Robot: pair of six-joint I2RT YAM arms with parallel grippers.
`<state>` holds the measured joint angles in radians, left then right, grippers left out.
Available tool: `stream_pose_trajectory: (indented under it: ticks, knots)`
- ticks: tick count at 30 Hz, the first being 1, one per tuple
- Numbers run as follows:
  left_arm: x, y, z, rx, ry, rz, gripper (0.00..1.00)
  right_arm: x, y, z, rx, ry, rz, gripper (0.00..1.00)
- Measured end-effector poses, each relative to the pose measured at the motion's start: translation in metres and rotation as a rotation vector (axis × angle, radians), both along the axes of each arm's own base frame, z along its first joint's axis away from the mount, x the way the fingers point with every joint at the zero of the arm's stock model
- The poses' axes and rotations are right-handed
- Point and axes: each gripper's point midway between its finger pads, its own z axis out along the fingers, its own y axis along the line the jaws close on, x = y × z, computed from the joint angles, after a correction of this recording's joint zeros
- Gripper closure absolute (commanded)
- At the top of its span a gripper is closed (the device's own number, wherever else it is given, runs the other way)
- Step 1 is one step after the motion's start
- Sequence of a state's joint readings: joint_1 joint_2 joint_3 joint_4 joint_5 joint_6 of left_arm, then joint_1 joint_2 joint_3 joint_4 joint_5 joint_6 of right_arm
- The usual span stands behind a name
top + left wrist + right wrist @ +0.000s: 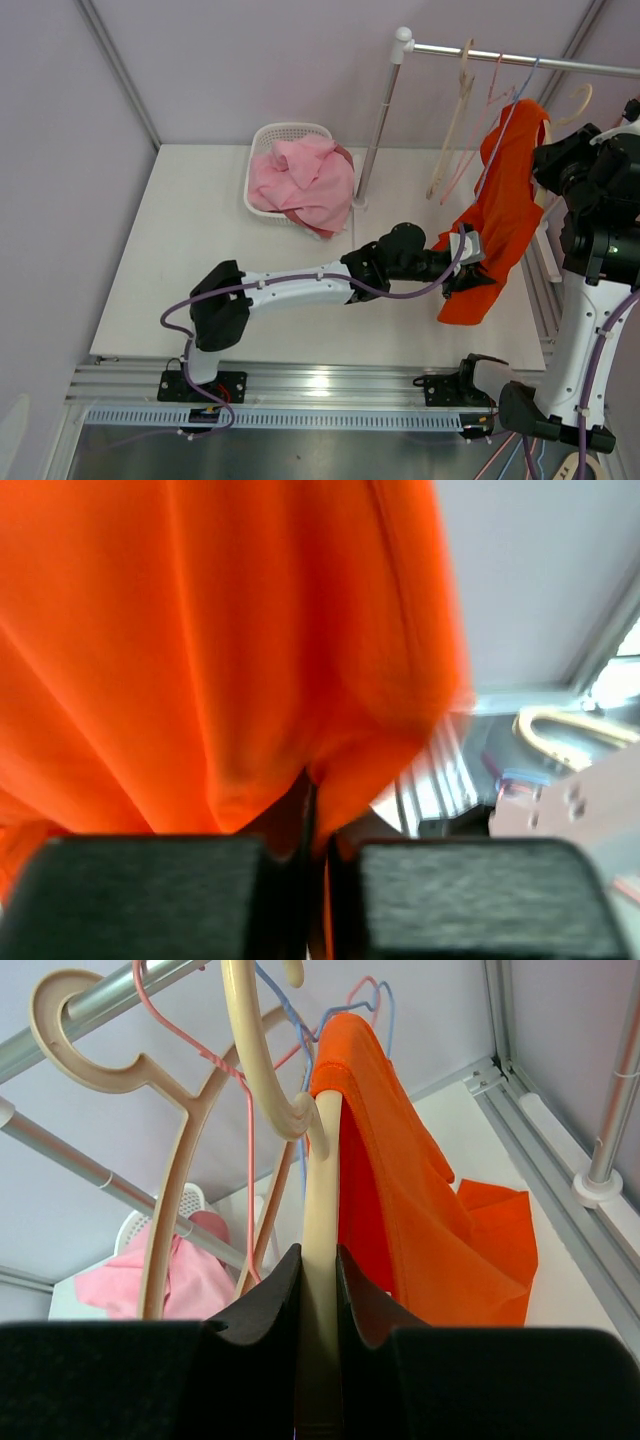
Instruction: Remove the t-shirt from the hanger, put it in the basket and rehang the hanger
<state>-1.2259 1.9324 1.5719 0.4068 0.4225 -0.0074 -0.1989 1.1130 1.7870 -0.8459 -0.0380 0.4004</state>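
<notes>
surface [200, 260]: white, carries the rail's stand.
rail [440, 49]: up high so clothes can hang.
t-shirt [505, 190]: orange, draped over the hanger on the right, low end dangling.
hanger [320, 1210]: cream, holds the t-shirt up.
left jaws: pinched shut on the t-shirt's low part, likely to pull it off.
right jaws: squeezed on the hanger to keep it steady.

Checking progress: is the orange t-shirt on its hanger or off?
On: the orange t-shirt hangs by its shoulder high at the rail, not pulled free.
</notes>
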Motion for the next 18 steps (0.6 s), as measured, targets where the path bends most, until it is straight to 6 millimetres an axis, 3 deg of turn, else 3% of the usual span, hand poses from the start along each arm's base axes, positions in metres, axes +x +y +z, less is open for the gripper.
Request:
stream_pose_trajectory:
  ticks: [4,6,11,14,18]
  knots:
    - [-0.004,0.000,0.019,-0.025,0.004,-0.018,0.99,0.003,-0.002,-0.001,-0.001,0.006,-0.007,1.00]
    - [-0.016,0.010,0.016,-0.035,0.006,-0.041,0.99,0.008,-0.006,-0.001,-0.004,0.012,-0.022,1.00]
    - [-0.073,0.041,-0.012,-0.010,-0.006,-0.148,0.99,0.033,-0.016,-0.001,-0.022,0.056,-0.043,1.00]
    - [-0.110,0.047,-0.014,0.010,-0.004,-0.300,0.99,0.042,-0.019,-0.017,-0.025,0.125,-0.041,1.00]
    - [-0.129,0.056,-0.019,0.042,0.004,-0.445,0.99,0.036,-0.019,-0.039,-0.024,0.217,-0.040,1.00]
